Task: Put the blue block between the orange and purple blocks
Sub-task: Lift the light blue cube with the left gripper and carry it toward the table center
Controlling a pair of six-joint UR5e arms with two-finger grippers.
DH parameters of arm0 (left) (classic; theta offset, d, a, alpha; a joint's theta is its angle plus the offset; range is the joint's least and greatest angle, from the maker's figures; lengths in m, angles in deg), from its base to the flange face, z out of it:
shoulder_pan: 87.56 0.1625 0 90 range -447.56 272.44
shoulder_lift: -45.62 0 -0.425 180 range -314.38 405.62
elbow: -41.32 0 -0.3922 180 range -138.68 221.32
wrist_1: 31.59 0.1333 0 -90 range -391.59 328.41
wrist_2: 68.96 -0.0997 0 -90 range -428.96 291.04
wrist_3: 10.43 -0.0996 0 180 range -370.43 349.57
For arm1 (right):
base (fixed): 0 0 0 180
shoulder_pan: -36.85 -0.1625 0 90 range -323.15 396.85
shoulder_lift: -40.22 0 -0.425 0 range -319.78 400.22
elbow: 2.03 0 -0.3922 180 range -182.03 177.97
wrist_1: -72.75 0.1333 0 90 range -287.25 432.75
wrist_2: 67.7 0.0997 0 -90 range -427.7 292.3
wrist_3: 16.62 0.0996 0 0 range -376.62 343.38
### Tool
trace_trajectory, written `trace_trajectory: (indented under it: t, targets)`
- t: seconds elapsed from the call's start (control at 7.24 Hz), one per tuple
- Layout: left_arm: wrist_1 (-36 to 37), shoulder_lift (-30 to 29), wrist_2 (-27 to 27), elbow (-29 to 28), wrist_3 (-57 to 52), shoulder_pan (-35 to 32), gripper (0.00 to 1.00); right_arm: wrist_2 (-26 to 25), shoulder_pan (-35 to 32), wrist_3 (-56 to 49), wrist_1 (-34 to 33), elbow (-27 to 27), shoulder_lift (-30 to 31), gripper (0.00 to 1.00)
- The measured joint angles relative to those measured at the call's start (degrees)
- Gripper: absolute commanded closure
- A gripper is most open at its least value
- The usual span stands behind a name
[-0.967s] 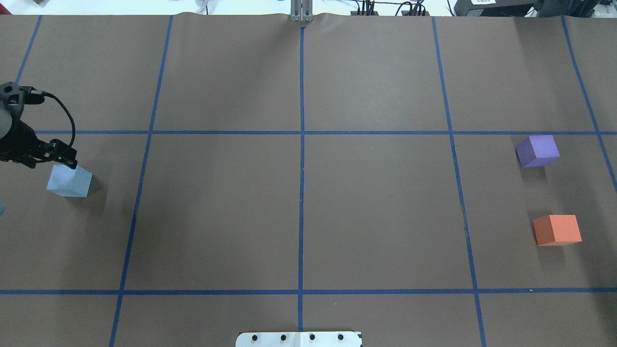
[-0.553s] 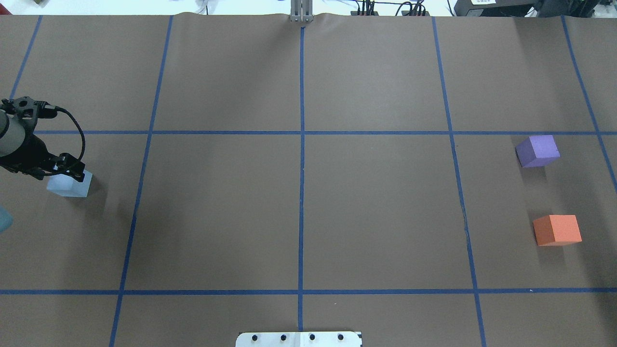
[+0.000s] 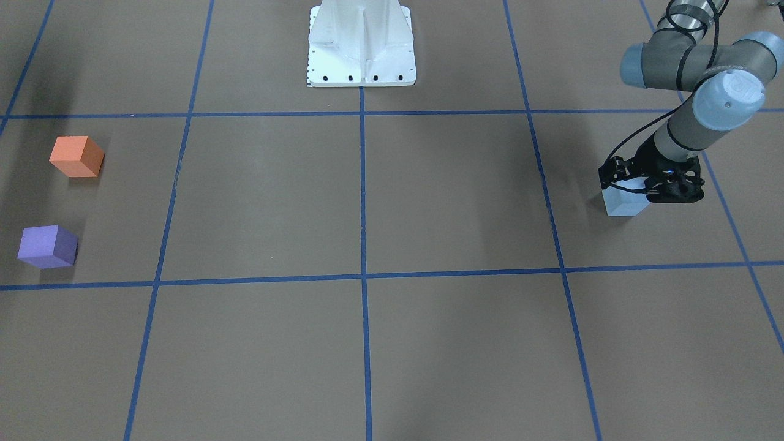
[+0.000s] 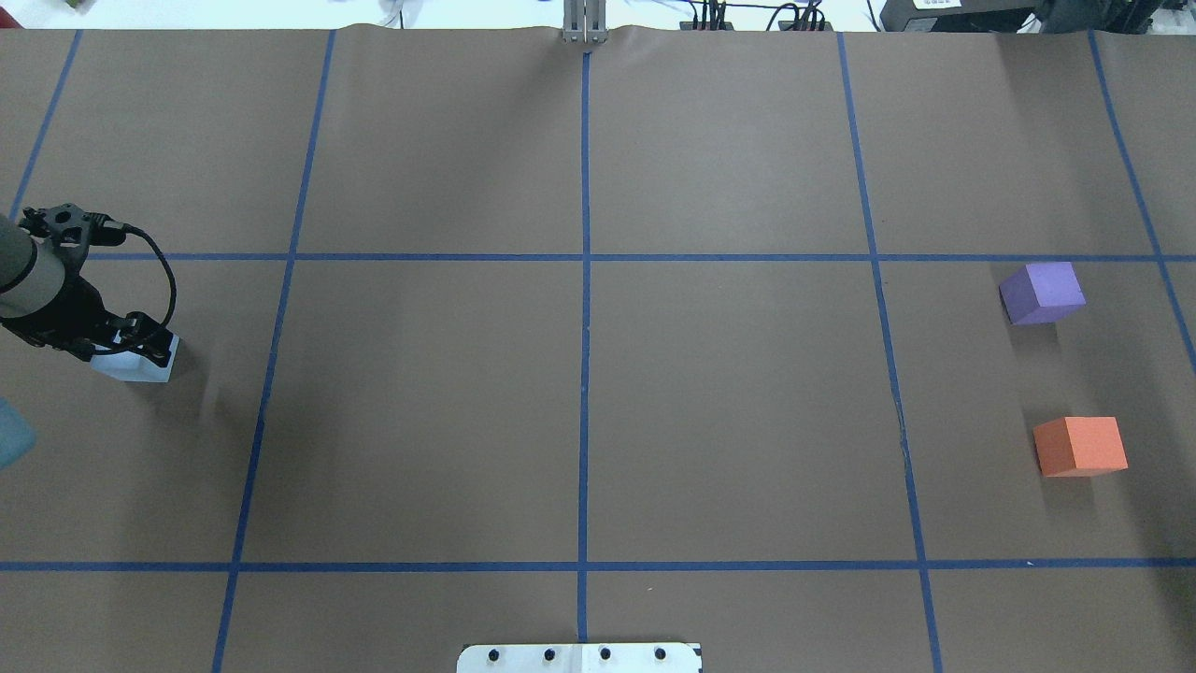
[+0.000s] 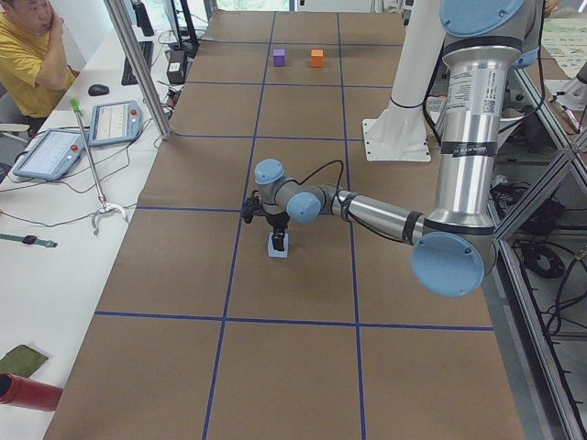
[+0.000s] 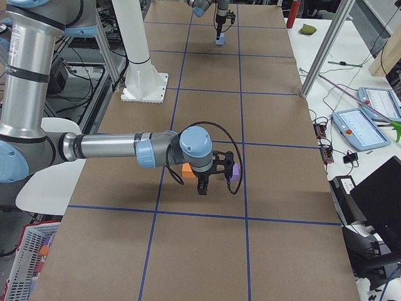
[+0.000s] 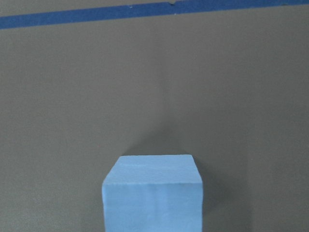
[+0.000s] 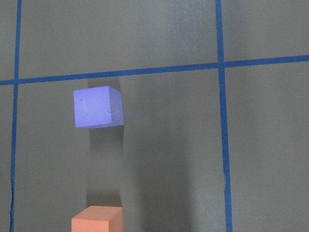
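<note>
Since a second ago: left claw [image 4: 131,338] has come down from beside the blue block [image 4: 140,367] to sit right over it, covering its top; the blocks have not shifted.

Overhead view:
- Blue block on the brown table [image 4: 729,402], far left, by the left claw.
- Purple block [image 4: 1045,292] and orange block [image 4: 1081,446] far right, apart, with a gap of bare paper between them.
- Blue tape lines [image 4: 584,374] cross the stretch of table separating them from the blue block.
- White base plate [image 4: 579,657] at the near edge.

Front-facing view:
- Left claw low on the blue block, its black body hiding the block's top. Whether the fingers are wide or pressed on the block, cannot tell.
- Orange and purple blocks at the opposite side of the table.

Left side view:
- Near arm reaches out, claw pointing down onto the blue block.
- Person in a yellow shirt [image 5: 23,55], two tablets [image 5: 115,121] and a red can [image 5: 27,392] beside the table, off the paper.

Right side view:
- Right claw [image 6: 203,185] hangs above the table, showing between the orange and purple blocks from this angle. Finger spread: cannot tell.

Left wrist view:
- Blue block at bottom centre, upright on the paper, one tape line beyond it.

Right wrist view:
- Purple block above, orange block at the bottom edge, seen from above, bare paper between.
</note>
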Motion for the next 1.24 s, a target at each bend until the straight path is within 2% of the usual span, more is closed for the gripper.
trace_trajectory:
  t: [0.55, 0.69, 0.83, 0.97, 1.24]
  targets:
    - [0.0, -0.5, -0.1, -1.1, -0.1, 0.2, 0.02, 0.0, 0.3, -0.1, 0.1, 0.4, 0.0, 0.0]
    - [0.0, -0.6, -0.1, -1.4, -0.1, 0.3, 0.29, 0.0, 0.4, -0.1, 0.1, 0.5, 0.0, 0.0]
    - [0.0, -0.6, -0.1, -1.4, -0.1, 0.3, 0.89, 0.0, 0.6, 0.0, 0.1, 0.5, 0.0, 0.0]
    - [0.0, -0.7, -0.1, -1.2, -0.1, 0.3, 1.0, 0.0, 0.7, 0.0, 0.1, 0.5, 0.0, 0.0]
    - [0.5, -1.6, 0.1, 1.2, 0.0, -0.1, 1.0, 0.0, 0.8, 0.0, 0.1, 0.6, 0.0, 0.0]
